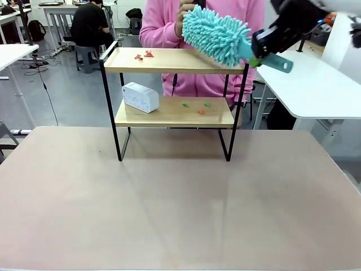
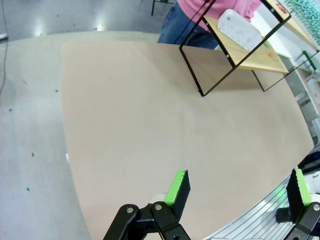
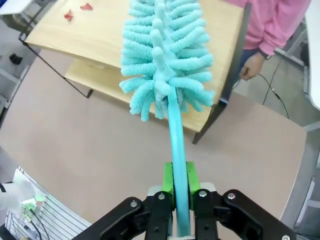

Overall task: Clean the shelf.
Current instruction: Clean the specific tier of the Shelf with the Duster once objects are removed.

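Observation:
The shelf [image 1: 169,60] stands at the table's far side, two light wooden boards in a thin black frame; it also appears as the shelf [image 2: 250,55] and the shelf [image 3: 105,35]. Red scraps [image 1: 143,55] lie on the top board's left part, red scraps [image 3: 75,11] too. Green and orange scraps [image 1: 197,106] lie on the lower board. My right gripper [image 3: 180,192] is shut on the handle of a teal fluffy duster [image 3: 162,55], whose head, the duster [image 1: 217,35], hovers over the top board's right end. My left gripper [image 2: 237,187] is open above the table's near edge.
A white power strip [image 1: 139,96] lies on the lower board's left side. A person in a pink top [image 1: 163,25] stands right behind the shelf. A white side table [image 1: 310,84] is at the right. The brown tabletop [image 1: 169,203] spreads in front of the shelf.

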You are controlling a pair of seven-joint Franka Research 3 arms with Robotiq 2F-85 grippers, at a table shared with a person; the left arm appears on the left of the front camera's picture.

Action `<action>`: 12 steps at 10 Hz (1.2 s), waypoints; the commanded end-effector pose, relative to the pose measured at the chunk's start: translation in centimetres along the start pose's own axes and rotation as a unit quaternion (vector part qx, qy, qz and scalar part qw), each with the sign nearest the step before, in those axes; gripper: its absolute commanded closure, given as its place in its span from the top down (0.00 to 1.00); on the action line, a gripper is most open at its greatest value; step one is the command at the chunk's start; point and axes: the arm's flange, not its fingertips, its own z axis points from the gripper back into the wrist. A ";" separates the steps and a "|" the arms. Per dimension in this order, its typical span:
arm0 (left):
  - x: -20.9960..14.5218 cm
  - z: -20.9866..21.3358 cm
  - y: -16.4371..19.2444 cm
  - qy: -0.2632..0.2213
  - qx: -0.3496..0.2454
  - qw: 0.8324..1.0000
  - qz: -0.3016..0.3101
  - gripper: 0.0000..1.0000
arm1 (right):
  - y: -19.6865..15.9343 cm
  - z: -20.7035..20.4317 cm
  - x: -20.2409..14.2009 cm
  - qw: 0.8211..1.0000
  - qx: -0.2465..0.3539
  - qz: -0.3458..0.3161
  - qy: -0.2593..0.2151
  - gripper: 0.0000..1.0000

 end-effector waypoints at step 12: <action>0.0 0.0 -0.2 -0.005 -0.005 1.000 -0.010 1.00 | 4.2 -4.9 7.7 0.981 0.109 0.136 0.081 0.12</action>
